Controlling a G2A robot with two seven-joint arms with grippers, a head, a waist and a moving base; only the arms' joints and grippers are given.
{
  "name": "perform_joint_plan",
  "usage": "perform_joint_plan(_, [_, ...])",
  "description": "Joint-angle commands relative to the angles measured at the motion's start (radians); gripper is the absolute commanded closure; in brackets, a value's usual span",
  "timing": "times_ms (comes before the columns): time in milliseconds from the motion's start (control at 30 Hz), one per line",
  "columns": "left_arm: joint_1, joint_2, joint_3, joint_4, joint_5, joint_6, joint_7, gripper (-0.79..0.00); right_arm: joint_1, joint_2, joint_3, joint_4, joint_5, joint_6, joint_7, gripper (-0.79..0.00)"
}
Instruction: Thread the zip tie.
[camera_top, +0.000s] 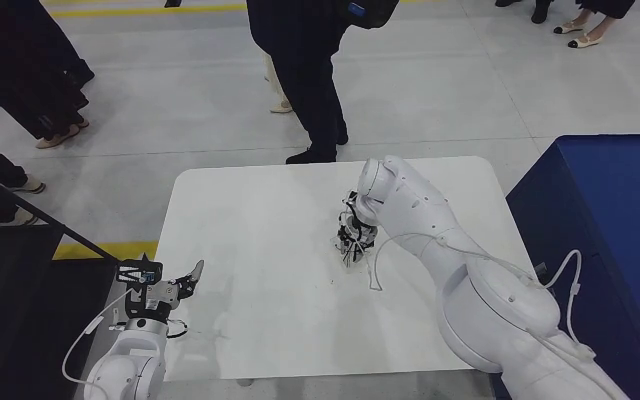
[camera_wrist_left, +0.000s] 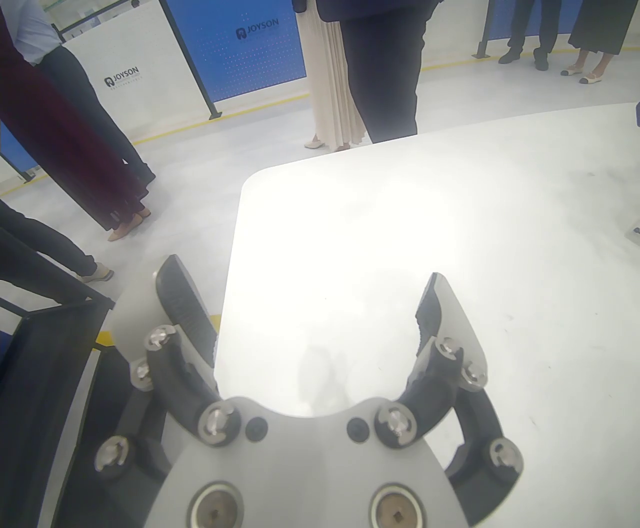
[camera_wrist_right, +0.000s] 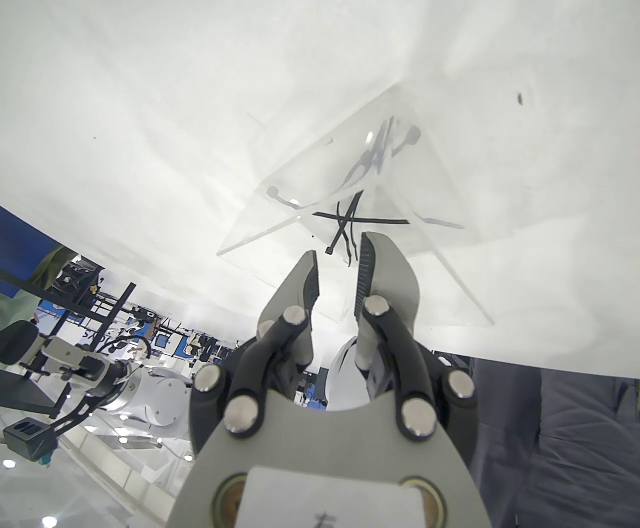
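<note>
Peering through the clear, hard-walled box (camera_wrist_right: 300, 170), I make out thin black zip ties (camera_wrist_right: 345, 225) crossed in a small heap, their ends muddled by reflections. My right gripper (camera_wrist_right: 339, 246) hangs just over them, ribbed jaws narrowly parted, gripping nothing I can confirm. My left gripper (camera_wrist_left: 303, 269) gapes wide and empty over a corner of the white table (camera_wrist_left: 400, 225).
</note>
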Motion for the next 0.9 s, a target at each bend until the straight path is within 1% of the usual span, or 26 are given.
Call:
perform_joint_plan(0, [0.000,0.000,0.000,0.000,0.000,0.000,0.000,-0.785,0.005,-0.005,-0.001,0.011,0.002,0.000,0.000,-0.209])
perform_joint_plan(233, [0.000,0.000,0.000,0.000,0.000,0.000,0.000,-0.785,0.009,-0.023,-0.002,0.053,0.010,0.002,-0.002,-0.206])
perform_joint_plan(367, [0.000,0.000,0.000,0.000,0.000,0.000,0.000,-0.785,0.006,-0.035,-0.006,0.071,0.009,0.008,-0.008,-0.188])
perform_joint_plan(467, [0.000,0.000,0.000,0.000,0.000,0.000,0.000,-0.785,0.006,-0.045,-0.009,0.083,0.004,0.025,-0.025,-0.191])
perform_joint_plan(600, [0.000,0.000,0.000,0.000,0.000,0.000,0.000,-0.785,0.010,-0.053,-0.007,0.098,0.008,0.027,-0.027,-0.154])
perform_joint_plan(700, [0.000,0.000,0.000,0.000,0.000,0.000,0.000,-0.785,0.010,-0.059,-0.003,0.116,0.016,0.033,-0.033,-0.160])
perform_joint_plan(833, [0.000,0.000,0.000,0.000,0.000,0.000,0.000,-0.785,0.008,-0.067,0.004,0.134,0.029,0.043,-0.043,-0.126])
perform_joint_plan(867, [0.000,0.000,0.000,0.000,0.000,0.000,0.000,-0.785,0.008,-0.069,0.005,0.139,0.029,0.045,-0.045,-0.129])
